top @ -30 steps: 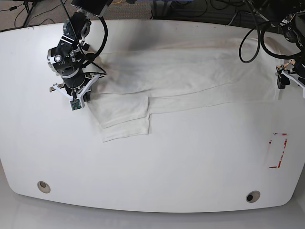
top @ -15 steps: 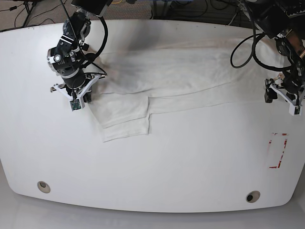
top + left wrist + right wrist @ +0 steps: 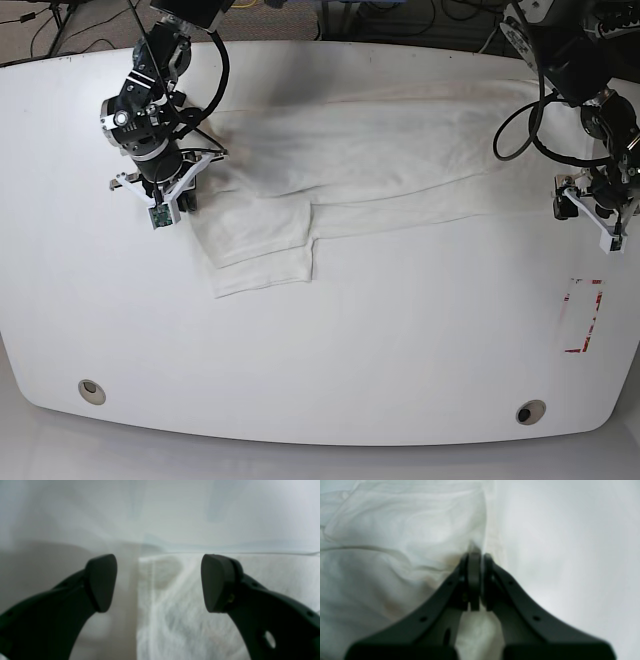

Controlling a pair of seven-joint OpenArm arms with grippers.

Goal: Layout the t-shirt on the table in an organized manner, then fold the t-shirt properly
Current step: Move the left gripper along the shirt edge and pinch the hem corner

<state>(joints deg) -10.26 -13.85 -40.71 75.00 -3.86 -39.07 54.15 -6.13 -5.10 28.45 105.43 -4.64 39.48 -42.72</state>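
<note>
While the near half of the table (image 3: 320, 360) lies bare but for two metal grommet holes (image 3: 91, 391) and a red-white tape rectangle (image 3: 583, 316), the t-shirt (image 3: 380, 165) is stretched in a long band across the far half, one end doubled over in stacked layers toward the right arm's side.

The main risk, as I judge it, is uneven tension. Only one end of the cloth is pinched, so any pull by the right arm would drag the whole band sideways and deepen the wrinkles instead of spreading it. The pinch also looks shallow, right at the fabric's edge, and thin cotton could slip free. At the other end, the open jaws straddle the hem, half over cloth and half over bare tabletop; closing there might catch only a thin fringe, or press the pads onto the glossy surface and miss the fabric altogether.

The right gripper (image 3: 477, 555) is clamped tight, its fingertips pressed together on a fold at the t-shirt's edge, cloth bunching just beside it. The left gripper (image 3: 159, 582) stands most of the way open, holding nothing, hanging over the far corner of the shirt; whether its pads (image 3: 101, 580) touch the cloth I cannot tell.
</note>
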